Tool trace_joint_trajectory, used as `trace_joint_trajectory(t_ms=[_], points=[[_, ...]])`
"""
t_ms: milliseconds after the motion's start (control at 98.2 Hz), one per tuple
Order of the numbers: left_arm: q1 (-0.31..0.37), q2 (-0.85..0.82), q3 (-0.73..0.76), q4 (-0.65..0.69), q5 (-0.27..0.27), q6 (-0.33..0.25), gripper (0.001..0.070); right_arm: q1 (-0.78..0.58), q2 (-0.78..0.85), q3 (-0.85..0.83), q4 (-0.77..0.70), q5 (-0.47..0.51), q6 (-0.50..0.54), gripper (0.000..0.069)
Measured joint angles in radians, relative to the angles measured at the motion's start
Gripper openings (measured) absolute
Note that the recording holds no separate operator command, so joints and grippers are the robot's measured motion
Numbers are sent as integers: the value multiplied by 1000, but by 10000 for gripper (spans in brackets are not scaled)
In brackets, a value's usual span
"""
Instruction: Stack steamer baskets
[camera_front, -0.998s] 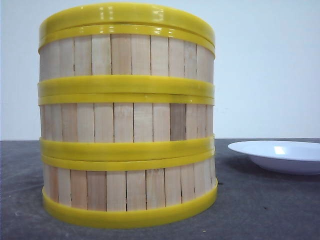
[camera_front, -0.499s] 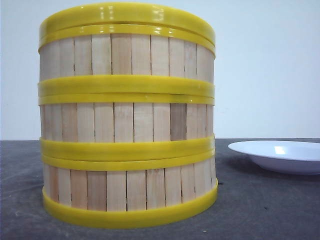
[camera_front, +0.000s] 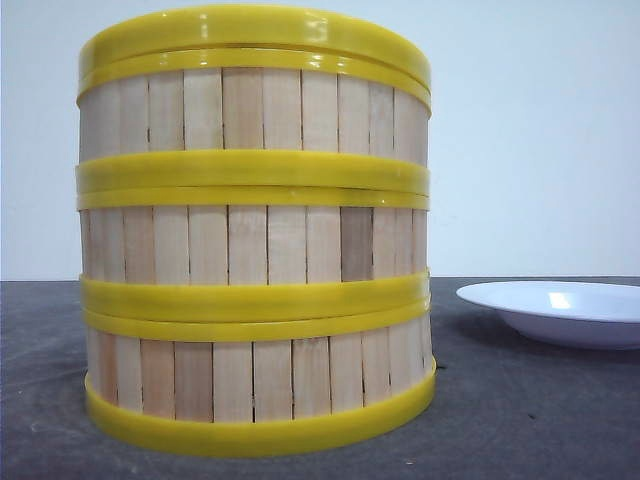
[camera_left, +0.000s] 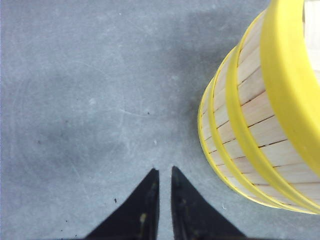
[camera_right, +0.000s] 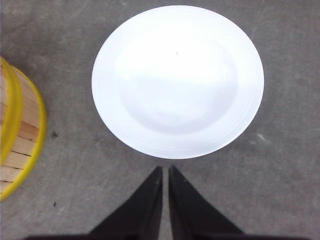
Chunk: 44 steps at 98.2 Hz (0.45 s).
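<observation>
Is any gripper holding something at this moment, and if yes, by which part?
Nothing is held. The left gripper is shut over bare table beside the stacked steamer baskets; the right gripper is shut, empty, near the white plate.

No text, label, brand, number or sign can be read in any of the views. The steamer baskets (camera_front: 255, 230) show only bare wooden slats and plain yellow rims, the white plate (camera_right: 177, 80) is unmarked, and the grey table (camera_left: 90, 100) carries no writing.
</observation>
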Motion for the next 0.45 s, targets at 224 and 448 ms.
trace_joint_trajectory(t_ms=[224,448], points=[[58,-100,-92,129,-94,34,15,0,0,0,0,0,0,17],[144,-443,-476,513,-155,-9,15,0,0,0,0,0,0,17]])
